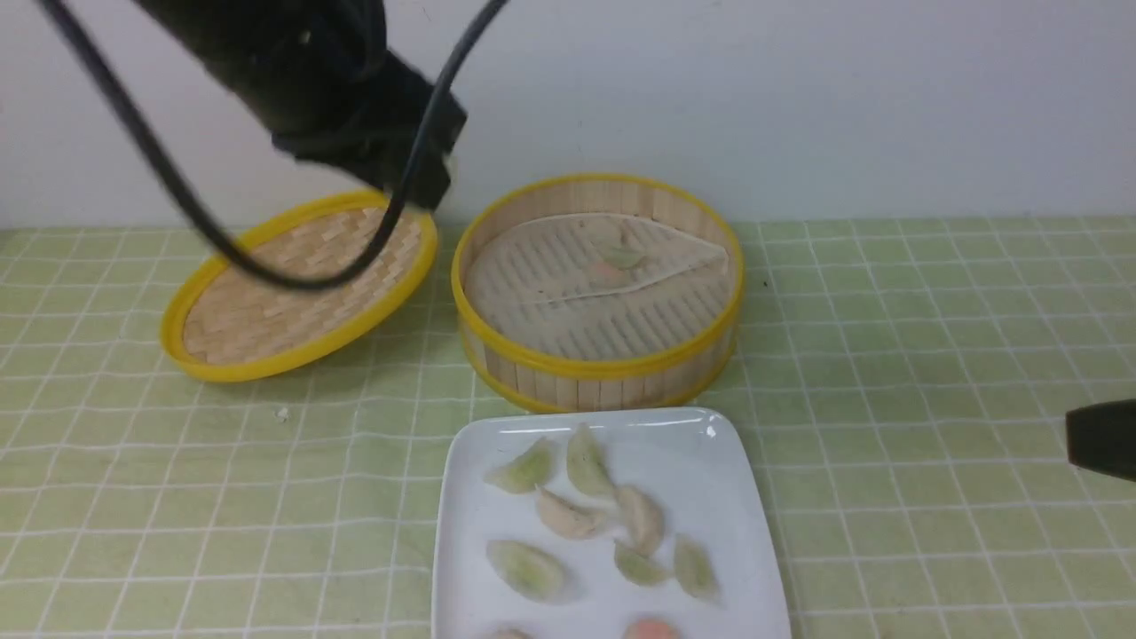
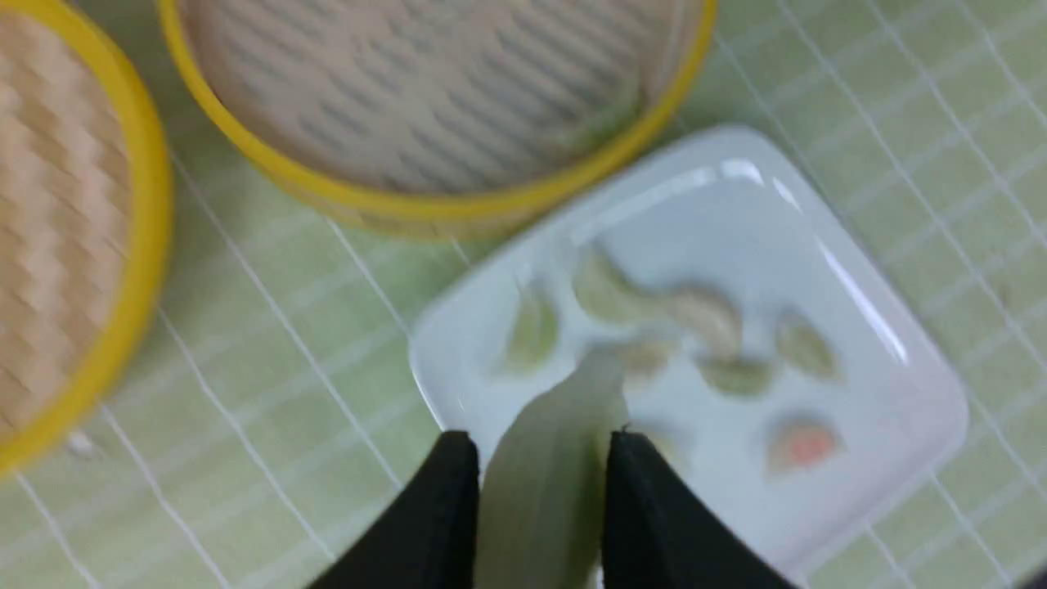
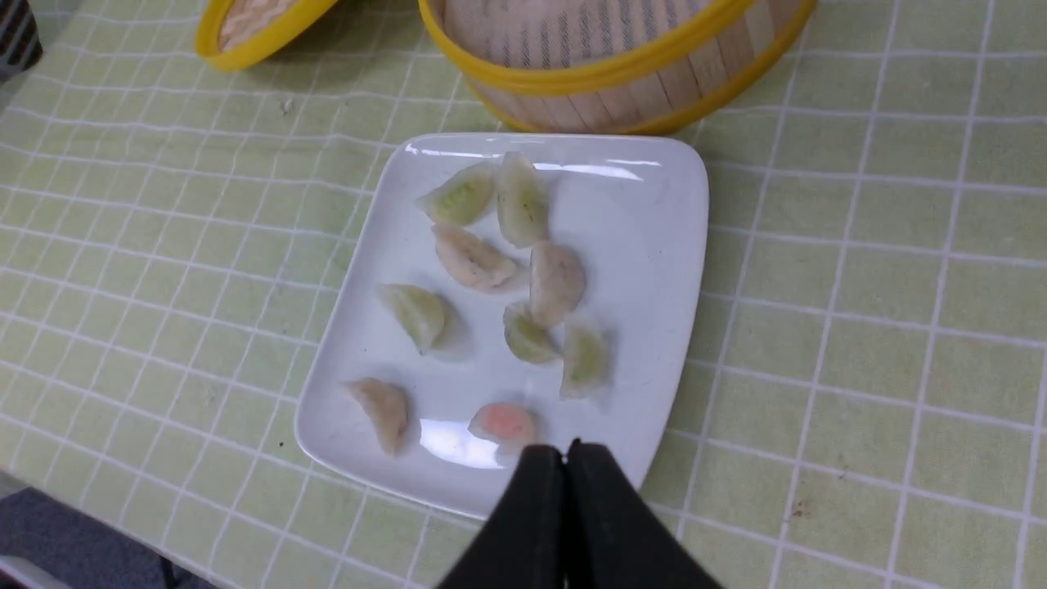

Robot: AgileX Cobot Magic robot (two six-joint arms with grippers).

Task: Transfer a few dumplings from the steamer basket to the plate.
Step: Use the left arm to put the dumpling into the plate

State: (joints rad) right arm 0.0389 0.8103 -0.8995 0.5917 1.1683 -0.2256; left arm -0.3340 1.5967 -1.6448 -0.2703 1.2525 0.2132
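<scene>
My left gripper [image 2: 540, 442] is shut on a pale green dumpling [image 2: 546, 499], held high. In the front view the blurred left arm [image 1: 337, 89] shows, above the lid. Several dumplings [image 1: 568, 515] lie on the plate [image 1: 710, 479], green, cream and one pink [image 3: 503, 421]. The steamer basket [image 1: 595, 364] stands just behind the plate, and a faint dumpling [image 1: 612, 257] shows at its liner. My right gripper [image 3: 564, 450] is shut and empty, held high, well to the right of the plate.
The shallow woven lid [image 1: 302, 284] with a yellow rim leans to the left of the basket. A green checked cloth [image 1: 932, 355] covers the table. The right gripper's dark tip [image 1: 1100, 439] shows at the front view's right edge.
</scene>
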